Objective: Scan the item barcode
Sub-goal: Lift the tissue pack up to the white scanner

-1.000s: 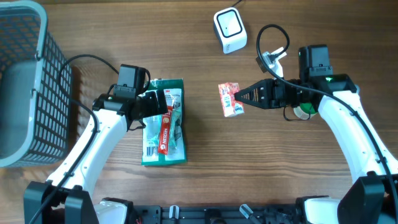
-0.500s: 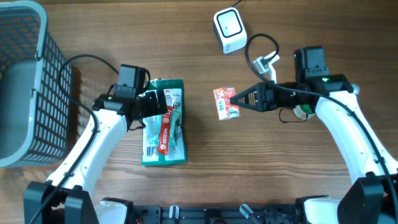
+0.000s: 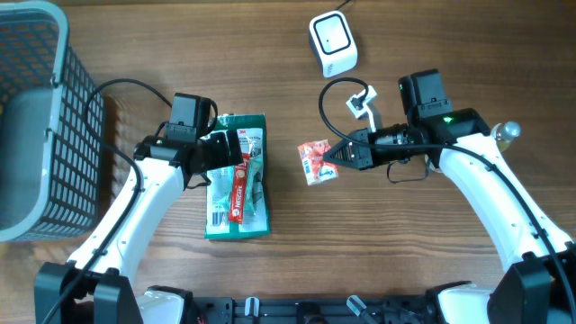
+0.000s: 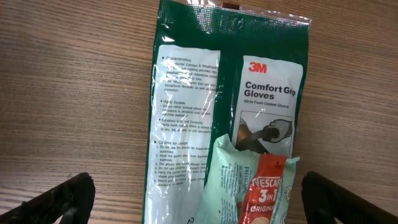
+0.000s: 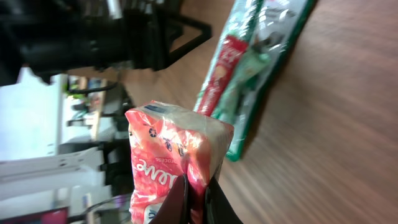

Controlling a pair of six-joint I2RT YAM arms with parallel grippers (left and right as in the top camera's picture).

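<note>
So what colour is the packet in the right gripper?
Pinkish-red packet with white lettering; right wrist view shows it best.

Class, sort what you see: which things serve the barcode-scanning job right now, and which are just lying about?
In the job:
- packet
- right gripper, shut on the packet
- scanner

Lying about:
- gloves pack
- Nescafe sachet, on the gloves pack
- basket

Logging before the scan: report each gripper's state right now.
Left gripper: open, holding nothing, over the green glove pack.
Right gripper: shut on the pink packet.
</note>
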